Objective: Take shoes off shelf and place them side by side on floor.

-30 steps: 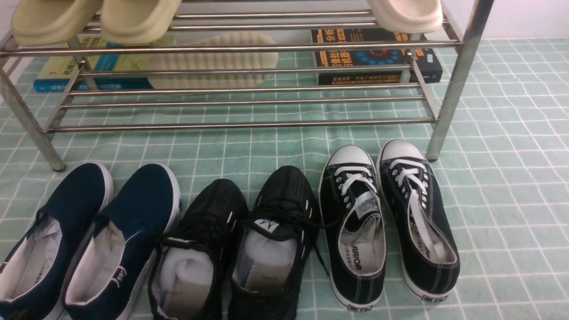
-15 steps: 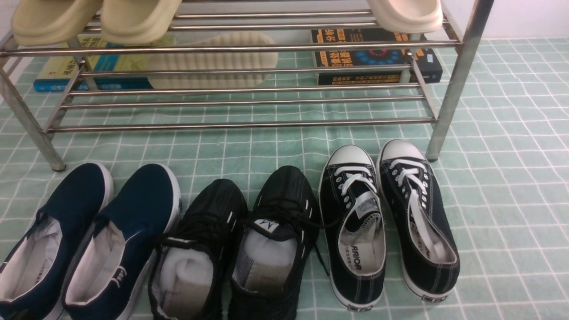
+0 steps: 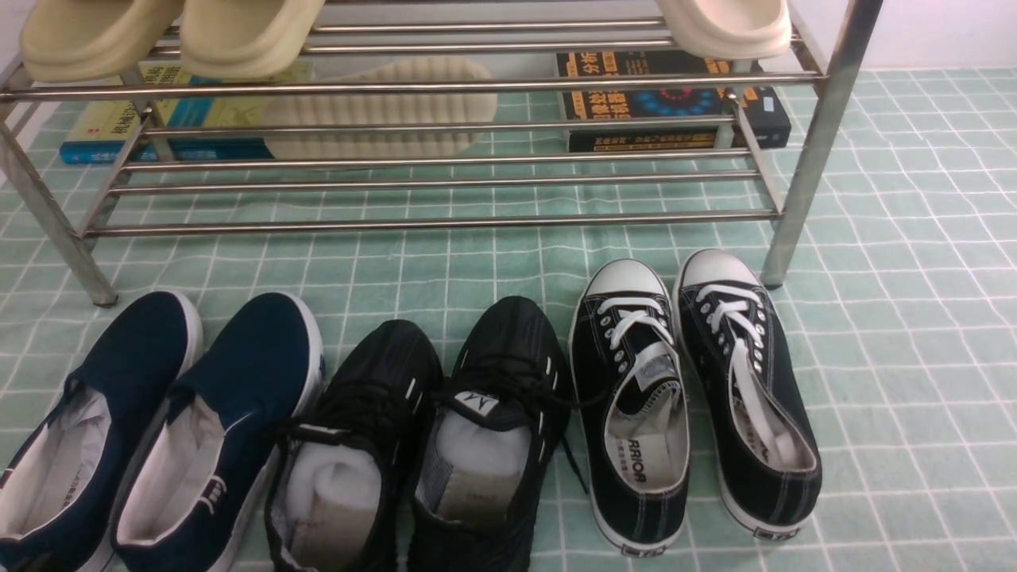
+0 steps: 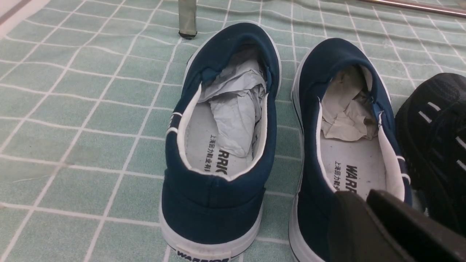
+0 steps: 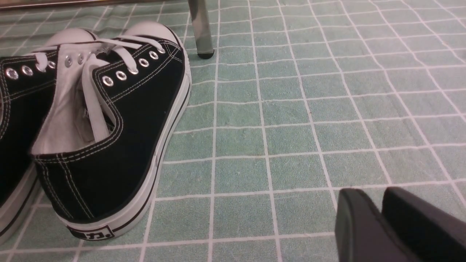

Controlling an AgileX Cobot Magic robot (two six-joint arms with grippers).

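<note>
on the pale green tiled floor, in front of the low silver tube shelf, our pair of all-black knit lace-up sneakers sits toe-forward, side by side and touching, wedged between the navy slip-ons with white soles and the black canvas sneakers with white toe caps. by our reading the placing is done. the left claw hangs low behind a navy heel, the right claw over bare tiles beside the canvas pair; both show a narrow gap and hold nothing, though we cannot tell if they count as released or clenched. the risk we see: the left claw is close enough to clip the slip-on's heel and shove the tight row crooked, and a loose black lace trailing toward the canvas shoe could drag.
</note>
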